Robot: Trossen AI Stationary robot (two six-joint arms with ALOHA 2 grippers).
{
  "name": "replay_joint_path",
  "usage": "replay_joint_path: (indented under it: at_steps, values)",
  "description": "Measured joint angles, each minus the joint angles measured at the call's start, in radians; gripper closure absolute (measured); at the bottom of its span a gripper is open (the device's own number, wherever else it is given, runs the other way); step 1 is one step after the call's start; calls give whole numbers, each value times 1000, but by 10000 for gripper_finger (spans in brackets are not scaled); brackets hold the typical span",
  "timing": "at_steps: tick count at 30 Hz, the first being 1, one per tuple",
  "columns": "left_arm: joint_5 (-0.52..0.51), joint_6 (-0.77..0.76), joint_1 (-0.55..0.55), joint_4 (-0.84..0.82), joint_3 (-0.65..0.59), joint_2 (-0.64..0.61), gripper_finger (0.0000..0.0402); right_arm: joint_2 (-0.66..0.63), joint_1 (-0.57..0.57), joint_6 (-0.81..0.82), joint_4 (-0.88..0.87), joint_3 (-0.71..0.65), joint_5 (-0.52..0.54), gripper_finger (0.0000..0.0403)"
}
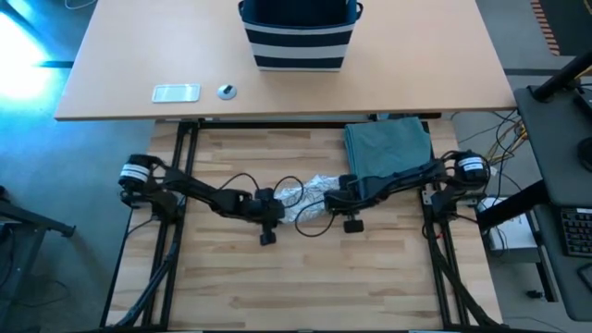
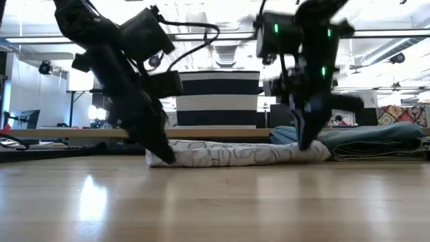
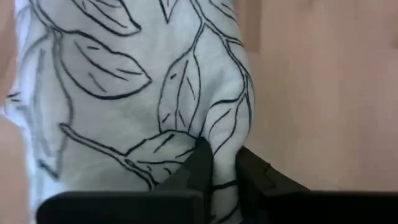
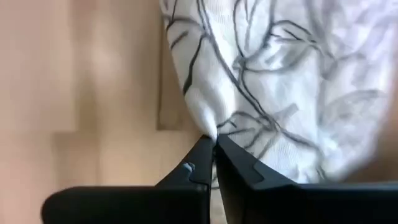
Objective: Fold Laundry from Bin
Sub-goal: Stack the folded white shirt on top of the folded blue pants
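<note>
A white garment with a black leaf print (image 1: 310, 192) lies flat in a low strip on the wooden table (image 1: 305, 277), between my two arms. My left gripper (image 1: 280, 205) is down at the garment's left end (image 2: 161, 156) and shut on it. At the right end (image 2: 306, 146), my right gripper (image 1: 333, 200) is shut on the cloth too. The navy bin with white stripes (image 1: 301, 35) stands on the lighter desk beyond. A folded teal garment (image 1: 388, 148) rests on the table's far right. My left gripper pinches a raised fold of the printed cloth (image 3: 219, 144) between its two fingers, near the garment's left end. It comes slanting down from the left. The garment still lies on the table. My right gripper pinches a corner of the cloth's edge (image 4: 208, 129) between its fingertips (image 4: 200, 163), coming steeply from above. The cloth around it rests on the table, slack.
On the desk (image 1: 444, 83) beyond the table lie a flat white device (image 1: 176, 92) and a small round object (image 1: 227, 91). The teal garment (image 2: 376, 138) lies just behind my right arm. Bare wood stretches along the table's near half.
</note>
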Motion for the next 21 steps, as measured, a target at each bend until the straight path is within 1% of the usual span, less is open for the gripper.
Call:
replay_joint_path:
  at_steps: [2,5,9,11,14,17,19,21]
  values:
    - [36,-2,14,-43,-3,-59,382,-19,1,-10,-58,46,-5,393]
    - [92,-2,43,-85,0,-163,394,-54,-3,-11,-140,102,-10,393]
    - [185,-9,92,-123,-1,-264,396,-116,-18,-25,-198,168,-21,394]
    - [213,-34,122,-149,23,-302,396,-145,-29,-23,-224,189,-26,394]
    - [223,-50,171,-263,122,-318,397,-199,-59,-11,-261,208,-26,394]
    - [241,-1,221,-349,264,-297,397,-264,-101,1,-269,215,-14,394]
    - [290,46,261,-405,353,-257,397,-304,-130,2,-283,219,19,394]
    - [360,79,310,-459,436,-198,398,-348,-160,1,-292,220,39,394]
